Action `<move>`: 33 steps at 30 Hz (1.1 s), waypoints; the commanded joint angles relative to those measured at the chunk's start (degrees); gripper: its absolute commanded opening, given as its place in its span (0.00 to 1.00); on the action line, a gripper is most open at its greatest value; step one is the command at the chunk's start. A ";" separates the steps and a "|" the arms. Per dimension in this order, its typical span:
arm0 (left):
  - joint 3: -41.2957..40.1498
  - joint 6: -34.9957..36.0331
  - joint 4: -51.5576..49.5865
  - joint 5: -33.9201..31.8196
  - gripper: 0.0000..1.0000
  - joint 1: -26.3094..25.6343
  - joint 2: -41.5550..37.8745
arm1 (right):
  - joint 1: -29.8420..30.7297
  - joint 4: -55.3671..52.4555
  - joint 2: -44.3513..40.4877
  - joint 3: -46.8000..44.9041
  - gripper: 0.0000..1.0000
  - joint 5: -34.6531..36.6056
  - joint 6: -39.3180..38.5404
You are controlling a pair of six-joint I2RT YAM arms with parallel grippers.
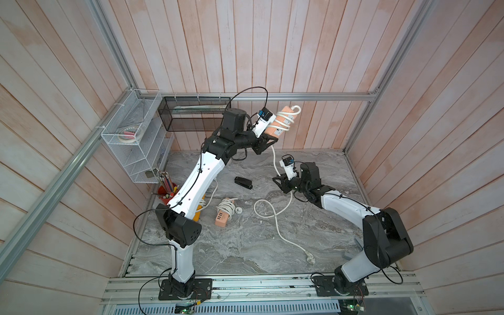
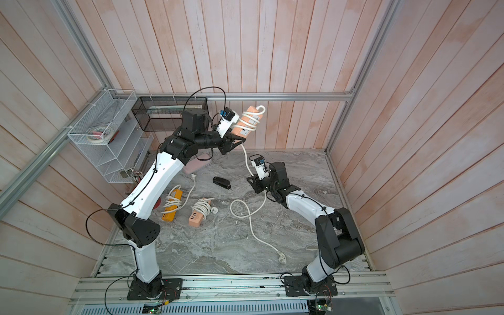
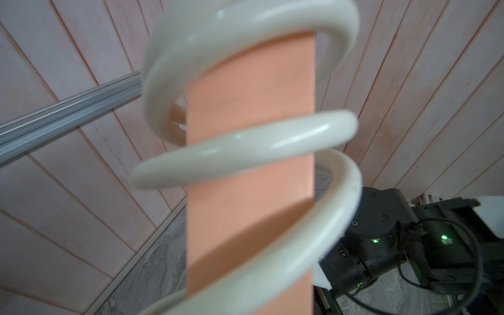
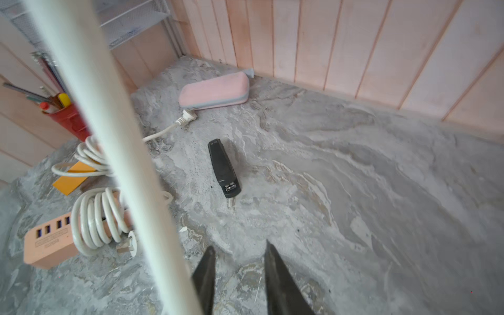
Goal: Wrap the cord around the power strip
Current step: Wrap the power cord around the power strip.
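Marble table [image 1: 245, 253], both my arms raised over its back half. My left gripper [image 1: 268, 138] is clamped on the lower end of the peach power strip [image 3: 251, 90]. It holds the strip tilted in the air, well above the table near the back wall.

The cord [image 4: 114, 136] makes about three loose turns round the strip. It then drops past my right gripper [image 4: 239, 245], loops on the table and ends at the plug [image 1: 311, 259] near the front edge.

Right gripper: fingers apart in the wrist view, nothing between them. The cord runs just beside one finger, not inside, so no grip on it that I can see.

My read: mid-wrap, plenty of slack left. Next, the right gripper has to get the cord between its fingers, close, and carry it round the strip while the left holds steady. The turns are slack and need tension, or they may slide off the free end.

Around:
- pink case [image 4: 215, 90] by the back wall
- orange strip [image 2: 168, 215] and second peach strip [image 1: 222, 219], both already wrapped, left of centre
- black stapler [image 1: 243, 182] between those and my right gripper

The stapler and the table loop lie nearest the sweep, and the loop could snag or drag. The wire rack [image 1: 125, 136] and red pen cup [image 4: 71, 122] are well off to the side.
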 commanded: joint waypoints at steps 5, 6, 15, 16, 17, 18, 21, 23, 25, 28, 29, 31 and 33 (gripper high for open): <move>2.32 -0.42 -4.63 -2.93 0.00 7.45 1.36 | 2.58 -7.00 -3.68 -3.25 0.00 24.52 -11.44; 2.23 -0.23 -5.09 -3.35 0.00 8.08 1.42 | 2.60 -7.55 -3.81 -3.51 0.00 27.45 -12.76; 0.17 6.78 -11.63 -22.54 0.00 9.77 6.95 | 10.13 4.23 -12.77 -7.68 0.00 45.16 -32.68; -1.05 7.60 -11.95 -23.63 0.00 9.45 7.64 | 10.71 7.83 -14.69 -8.24 0.00 43.49 -35.10; -2.30 8.86 -12.31 -24.59 0.00 8.82 8.16 | 10.95 9.98 -16.51 -8.03 0.00 40.77 -36.93; -3.54 10.40 -12.53 -25.44 0.00 7.93 8.47 | 10.90 10.90 -17.83 -7.00 0.00 37.46 -37.67; -6.45 15.22 -13.41 -25.10 0.00 4.72 8.58 | 10.22 6.99 -17.02 0.76 0.00 29.57 -38.01; -8.75 18.46 -13.59 -22.73 0.00 2.51 7.46 | 9.03 4.45 -14.91 5.88 0.00 25.26 -37.79; -11.51 20.78 -13.98 -19.29 0.00 0.73 5.78 | 6.80 1.56 -12.28 10.52 0.00 20.54 -36.74; -16.79 24.90 -15.57 -12.02 0.00 -1.35 1.99 | 2.71 -3.32 -7.88 18.68 0.00 13.92 -35.26; -19.14 27.19 -16.24 -8.58 0.00 -2.17 0.41 | 1.10 -5.34 -6.21 21.63 0.00 10.91 -34.19; -24.05 31.97 -16.79 -3.01 0.00 -4.14 -2.95 | -1.60 -9.31 -2.66 27.03 0.00 4.39 -33.08; -28.09 34.65 -15.47 2.13 0.00 -6.28 -6.18 | -3.86 -13.48 1.95 32.61 0.00 -0.96 -32.10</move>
